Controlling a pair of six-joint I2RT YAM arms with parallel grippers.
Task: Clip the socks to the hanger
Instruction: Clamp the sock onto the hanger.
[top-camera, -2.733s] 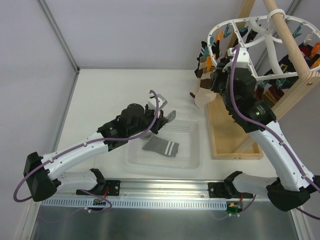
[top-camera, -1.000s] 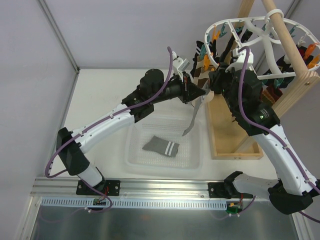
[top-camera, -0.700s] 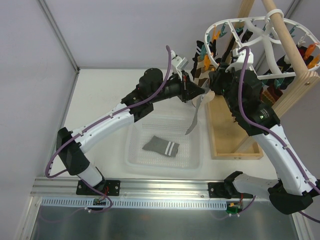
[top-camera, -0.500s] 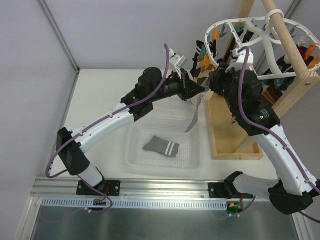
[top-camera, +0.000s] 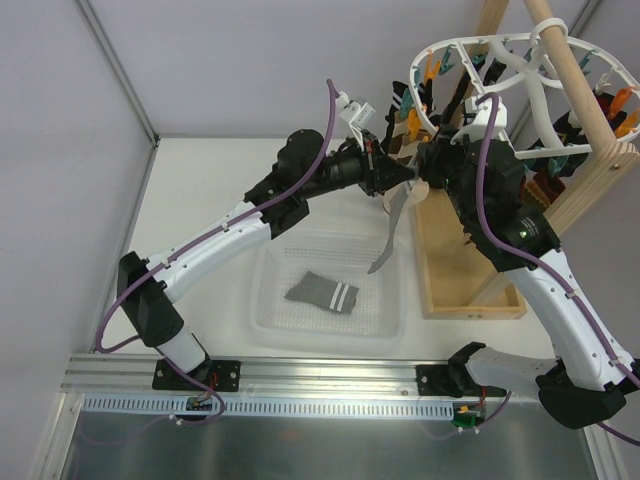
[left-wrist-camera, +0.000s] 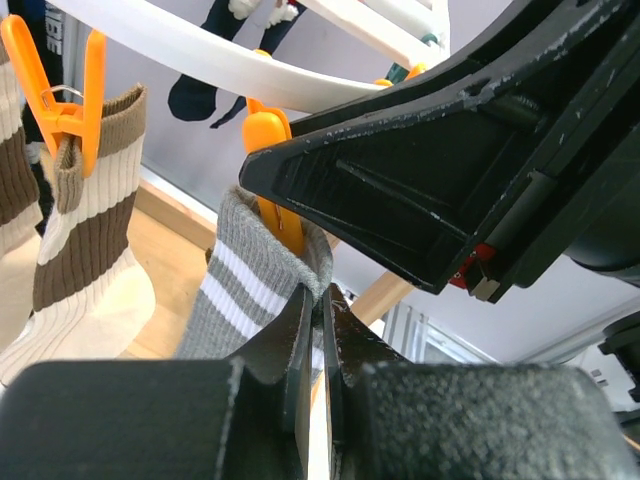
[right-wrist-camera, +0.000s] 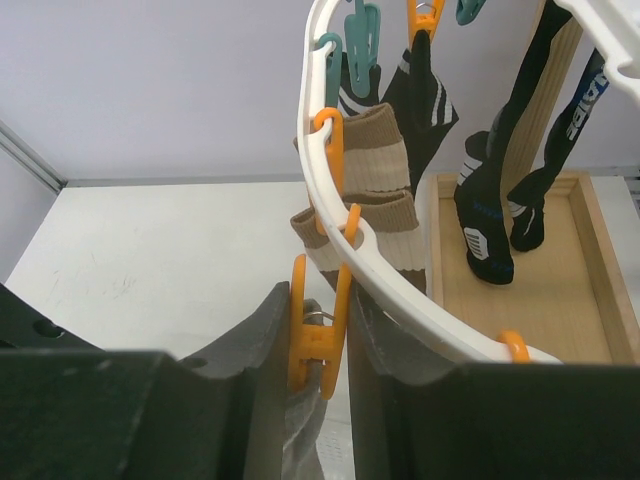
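One grey sock with two white stripes (top-camera: 388, 240) hangs from my left gripper (top-camera: 404, 179), which is shut on its cuff (left-wrist-camera: 262, 285) just under the white oval hanger (top-camera: 500, 62). In the left wrist view the cuff sits up against an orange clip (left-wrist-camera: 272, 200). My right gripper (top-camera: 428, 166) is shut on that orange clip (right-wrist-camera: 319, 335), squeezing its handles below the hanger's ring (right-wrist-camera: 372, 255); grey sock fabric (right-wrist-camera: 305, 440) shows under the clip. The second grey sock (top-camera: 322, 293) lies flat in the clear tray (top-camera: 262, 318).
Beige and brown striped socks (right-wrist-camera: 372, 150) and black socks (right-wrist-camera: 490, 225) hang from neighbouring clips. The wooden pole frame (top-camera: 590, 170) with its wooden base (top-camera: 470, 295) stands at the right, carrying the hanger. Grey walls close the left and back.
My left gripper lifted the grey sock out of the tray to the hanger, then edged up and right toward the orange clip. My right gripper has stayed on the clip for the last second.
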